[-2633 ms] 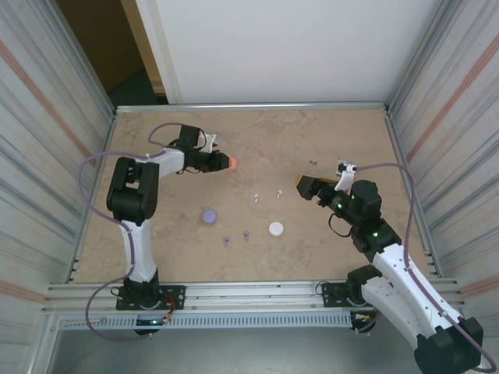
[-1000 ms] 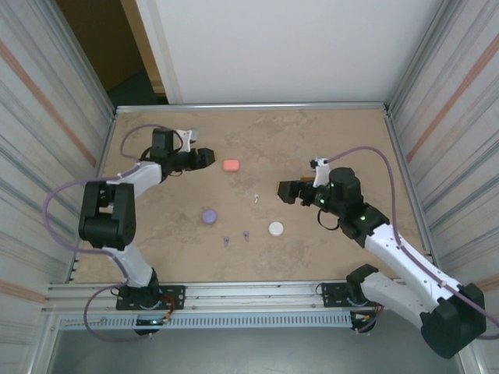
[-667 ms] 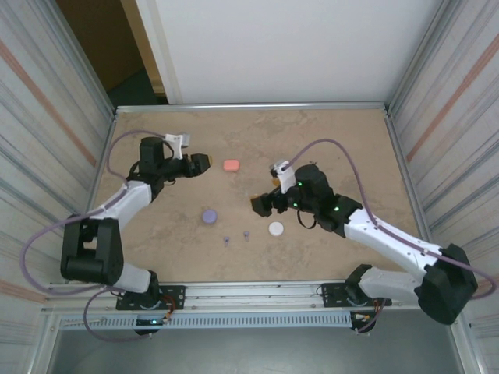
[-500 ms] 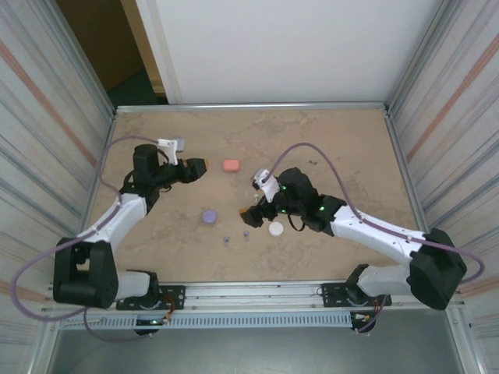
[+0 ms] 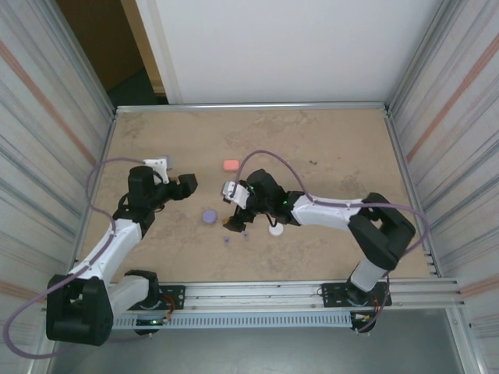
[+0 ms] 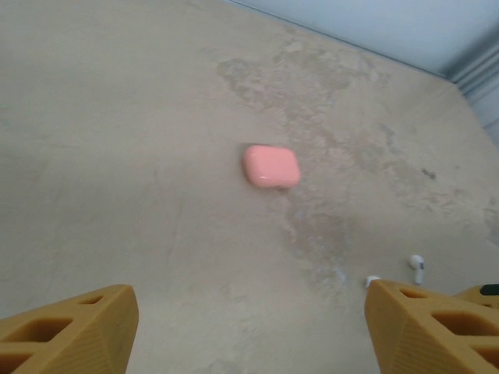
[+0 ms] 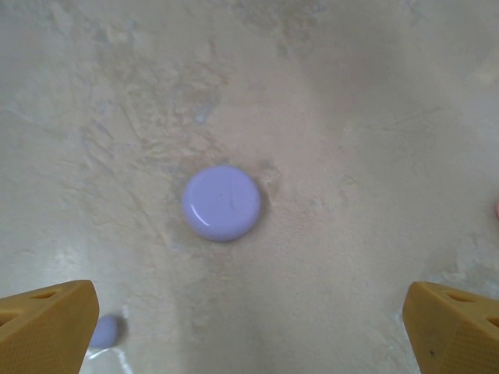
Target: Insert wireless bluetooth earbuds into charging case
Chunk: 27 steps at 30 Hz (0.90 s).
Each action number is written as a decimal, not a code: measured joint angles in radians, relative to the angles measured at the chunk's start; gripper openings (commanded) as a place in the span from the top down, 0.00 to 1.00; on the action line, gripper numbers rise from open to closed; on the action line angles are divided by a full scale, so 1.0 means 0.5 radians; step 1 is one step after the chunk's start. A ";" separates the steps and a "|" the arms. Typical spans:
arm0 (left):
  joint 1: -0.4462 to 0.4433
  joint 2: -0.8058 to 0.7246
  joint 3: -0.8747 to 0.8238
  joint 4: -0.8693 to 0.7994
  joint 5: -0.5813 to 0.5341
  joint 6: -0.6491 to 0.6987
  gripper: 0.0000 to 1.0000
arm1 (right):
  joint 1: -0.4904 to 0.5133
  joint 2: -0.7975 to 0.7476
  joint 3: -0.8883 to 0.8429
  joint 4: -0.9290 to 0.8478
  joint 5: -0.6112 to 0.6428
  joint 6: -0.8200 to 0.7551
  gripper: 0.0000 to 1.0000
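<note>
Left gripper (image 6: 245,300) gapes empty, pink case (image 6: 270,166) at its 12 o'clock; right gripper (image 7: 249,300), wider open and empty, faces the purple case (image 7: 222,202).

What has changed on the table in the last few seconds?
The left gripper let go of the pink case and pulled back leftward, open. The right gripper swung from the right side to the middle, open, beside the purple case. The white case and the other cases stayed put.
</note>
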 measured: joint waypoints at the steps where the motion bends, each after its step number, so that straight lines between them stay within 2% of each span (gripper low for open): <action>1: 0.000 -0.016 -0.014 -0.016 -0.034 -0.004 0.18 | 0.002 0.053 0.020 0.009 0.002 -0.028 0.01; 7: 0.047 -0.063 -0.088 -0.035 -0.167 -0.024 0.12 | 0.024 0.263 0.127 0.049 0.005 -0.108 0.01; 13: 0.158 -0.086 -0.177 -0.030 -0.180 -0.067 0.10 | 0.057 0.416 0.254 0.078 0.012 -0.130 0.01; 18: 0.179 -0.103 -0.190 -0.028 -0.179 -0.081 0.10 | 0.104 0.536 0.340 0.098 0.011 -0.129 0.00; 27: 0.179 -0.110 -0.190 -0.028 -0.179 -0.095 0.09 | 0.127 0.674 0.441 0.098 -0.002 -0.099 0.15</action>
